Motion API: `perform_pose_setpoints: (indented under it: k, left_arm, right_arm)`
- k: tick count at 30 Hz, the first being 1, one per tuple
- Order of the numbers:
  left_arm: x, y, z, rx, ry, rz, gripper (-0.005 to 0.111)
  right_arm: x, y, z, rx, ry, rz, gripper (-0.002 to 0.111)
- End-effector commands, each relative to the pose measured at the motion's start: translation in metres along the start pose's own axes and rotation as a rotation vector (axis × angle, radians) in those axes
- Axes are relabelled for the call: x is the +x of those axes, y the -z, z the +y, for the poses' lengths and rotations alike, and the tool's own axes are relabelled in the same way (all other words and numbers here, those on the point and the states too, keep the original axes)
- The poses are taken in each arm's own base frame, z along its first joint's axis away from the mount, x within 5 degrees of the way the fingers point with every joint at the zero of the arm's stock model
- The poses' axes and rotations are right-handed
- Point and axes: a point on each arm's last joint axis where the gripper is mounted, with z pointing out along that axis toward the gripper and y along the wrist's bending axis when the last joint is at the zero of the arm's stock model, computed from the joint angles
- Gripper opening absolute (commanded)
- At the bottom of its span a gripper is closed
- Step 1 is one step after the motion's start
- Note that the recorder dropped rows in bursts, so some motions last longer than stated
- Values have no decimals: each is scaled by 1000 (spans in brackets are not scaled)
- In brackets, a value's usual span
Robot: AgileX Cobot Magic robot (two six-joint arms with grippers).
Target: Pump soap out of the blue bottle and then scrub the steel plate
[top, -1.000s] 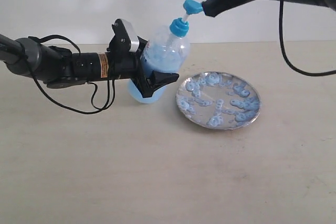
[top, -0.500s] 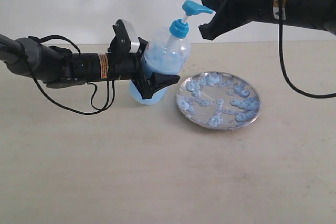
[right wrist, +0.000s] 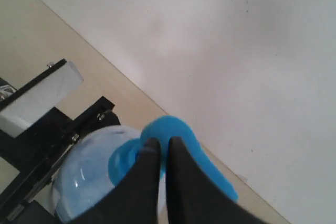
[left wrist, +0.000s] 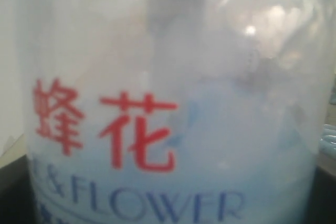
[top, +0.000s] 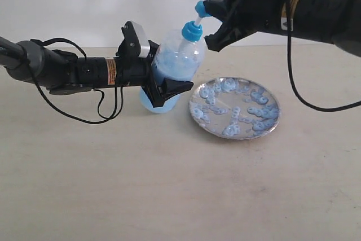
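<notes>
The blue bottle [top: 176,59] leans toward the steel plate, its base on the table. My left gripper [top: 164,86] is shut on its lower body. Pale soap [top: 167,67] shows inside. In the left wrist view the bottle [left wrist: 168,103] fills the frame, with red and blue lettering. My right gripper [top: 208,4] comes in from the upper right. Its fingers are shut, and the tips [right wrist: 160,142] are at the side of the bright blue pump head [right wrist: 181,135]. The steel plate [top: 197,118] lies flat to the bottle's right, dotted with light-blue soap blobs [top: 259,111].
The beige table [top: 169,184] runs back to a white wall [top: 84,4]. A black cable from the left arm loops onto the table [top: 84,118]. Another cable [top: 299,91] hangs from the right arm to the right of the plate.
My right gripper has swung down and to the left, from the nozzle tip to the side of the pump head. The bottle, the left gripper and the plate have stayed put.
</notes>
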Motion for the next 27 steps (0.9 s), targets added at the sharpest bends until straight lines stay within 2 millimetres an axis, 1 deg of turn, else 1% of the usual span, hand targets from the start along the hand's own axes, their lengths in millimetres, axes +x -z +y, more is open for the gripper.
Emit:
perform_pose_setpoints:
  k: [1, 5, 7, 12, 13, 16, 19, 25, 27]
  left_arm:
    - [-6, -1, -2, 13, 11, -39, 4]
    - [-6, -1, -2, 13, 11, -39, 4]
    - [-6, -1, -2, 13, 11, -39, 4]
    - [-6, -1, -2, 15, 11, -42, 4]
    - [-6, -1, -2, 15, 11, -42, 4]
    - [-6, -1, -2, 15, 11, -42, 4]
    - [-6, -1, -2, 15, 11, -42, 4]
    - [-6, -1, -2, 15, 11, -42, 4]
    - [-6, -1, -2, 15, 11, -42, 4]
  right_arm:
    - [9, -6, 1, -7, -18, 11, 0]
    - [14, -9, 2, -11, -23, 23, 0]
    - [12, -9, 3, -24, -14, -4, 0]
    - [-11, -3, 8, -79, 48, -187, 0]
    - [-15, 0, 7, -76, 46, -216, 0]
    - [-19, 1, 2, -19, 21, -241, 0]
    - [-13, -2, -4, 39, -10, -210, 0]
    - [1, -12, 2, 15, -30, -151, 0]
    - [2, -12, 3, 9, -25, -149, 0]
